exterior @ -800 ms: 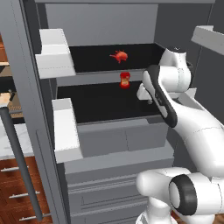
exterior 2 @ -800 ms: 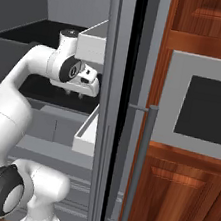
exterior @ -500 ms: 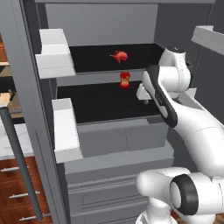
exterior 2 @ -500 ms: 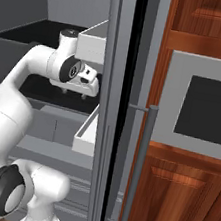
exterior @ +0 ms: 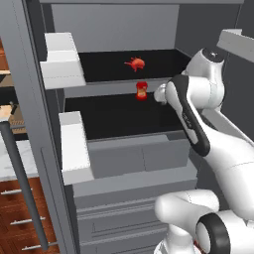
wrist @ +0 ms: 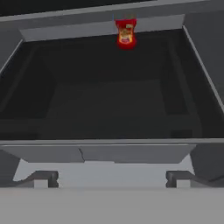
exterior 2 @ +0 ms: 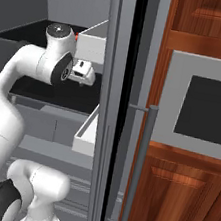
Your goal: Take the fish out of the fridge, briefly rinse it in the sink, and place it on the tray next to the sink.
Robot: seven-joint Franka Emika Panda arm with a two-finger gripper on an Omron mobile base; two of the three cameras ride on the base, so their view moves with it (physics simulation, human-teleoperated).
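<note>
The fish (exterior: 135,63) is a small, flat, bright red-orange body with short fins and a tail. It lies on the upper black shelf (exterior: 114,69) of the open fridge (exterior: 119,30), toward the middle of that shelf and back from its front edge. Nothing touches it.

On the shelf below stands an upright red jar (exterior: 141,91) with a pale label, set near the rear wall. In the left base view it sits almost directly under the fish. In the hand view the same red jar (wrist: 126,33) appears at the top centre, at the far end of the dark lower shelf (wrist: 109,96).

The gripper (wrist: 111,178) is level with the lower shelf and points into it. Its two dark fingertips (wrist: 41,177) stand far apart at the bottom of the hand view, so the jaws are spread wide with nothing between them. The gripper is well apart from both the jar and the fish.

The arm's white forearm (exterior: 191,106) reaches in from the right side of the compartment. White door bins (exterior: 62,62) hang on the open left door, one above another, beside a long grey bar handle (exterior: 25,183). Grey drawers (exterior: 134,156) close off the space under the lower shelf. In the right base view, the right-hand door (exterior 2: 108,107) stands edge-on. Beside it is a wooden cabinet front with a built-in oven window (exterior 2: 208,110).
</note>
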